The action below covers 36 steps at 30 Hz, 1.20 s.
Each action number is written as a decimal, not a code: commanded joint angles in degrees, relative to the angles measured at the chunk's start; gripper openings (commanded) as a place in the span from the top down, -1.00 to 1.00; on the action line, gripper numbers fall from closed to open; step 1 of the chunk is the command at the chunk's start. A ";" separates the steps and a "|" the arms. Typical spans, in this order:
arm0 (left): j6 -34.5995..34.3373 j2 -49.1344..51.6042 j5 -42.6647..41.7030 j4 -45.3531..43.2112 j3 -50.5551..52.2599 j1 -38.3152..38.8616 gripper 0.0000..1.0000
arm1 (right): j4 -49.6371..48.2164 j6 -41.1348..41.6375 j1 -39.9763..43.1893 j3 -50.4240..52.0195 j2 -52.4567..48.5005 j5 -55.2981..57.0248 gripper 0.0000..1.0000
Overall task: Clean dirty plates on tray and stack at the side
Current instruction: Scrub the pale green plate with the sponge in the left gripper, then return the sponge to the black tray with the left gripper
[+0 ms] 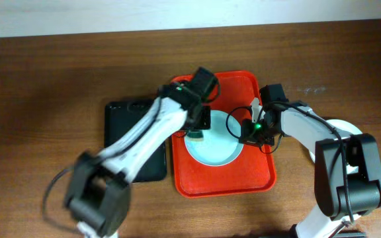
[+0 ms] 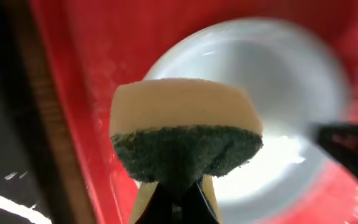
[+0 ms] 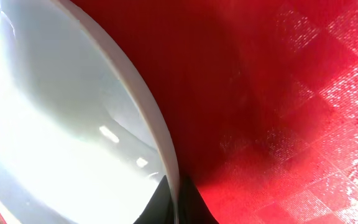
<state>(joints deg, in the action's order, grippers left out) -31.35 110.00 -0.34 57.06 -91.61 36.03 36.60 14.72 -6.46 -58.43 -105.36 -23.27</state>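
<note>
Overhead shows the pale plate lying in the middle of the red tray, hollow side up; the tray sits on the bench with its long axis running top to bottom of the frame, just right of a black tray. Being round, the plate has no long axis of its own; whether its right edge is raised off the tray I cannot tell. The right hand is closed on the plate's right rim; the right wrist view shows the thin rim pinched between the fingers at the bottom of the frame. The left hand is clamped on a sponge, cream foam with a green scouring layer, over the plate's left edge. The plate looks stiff, light and glossy, so probably slippery when wet; the rim is the sensible hold, since the smooth centre offers no purchase; the sponge is soft and will squash under pressure. Another white plate shows partly at the right, behind the right arm.
</note>
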 commanded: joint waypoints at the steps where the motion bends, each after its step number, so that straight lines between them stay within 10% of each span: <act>1: 4.28 -11.89 0.42 3.63 -1.33 -3.32 1.00 | 1.51 -0.33 -0.26 2.99 -2.80 5.90 0.91; 8: 5.62 -15.93 14.78 12.76 1.97 -13.40 1.00 | 1.49 -0.33 -0.26 2.99 -2.80 5.90 0.92; 20: 10.43 -13.55 10.67 -11.45 27.96 -17.59 0.96 | 1.53 -0.57 -0.28 2.99 -2.80 5.88 0.92; 27: 10.45 -13.81 6.32 -7.17 24.02 -20.90 -0.15 | 1.53 -0.55 -0.28 2.99 -2.80 5.70 0.91; 36: 11.72 -21.75 5.29 13.05 8.59 -33.29 0.16 | -0.52 -0.57 -0.28 2.99 -2.80 5.73 0.62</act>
<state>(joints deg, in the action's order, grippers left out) -20.78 94.24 3.81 65.95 -78.46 7.94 36.25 14.57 -6.48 -58.37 -105.25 -24.08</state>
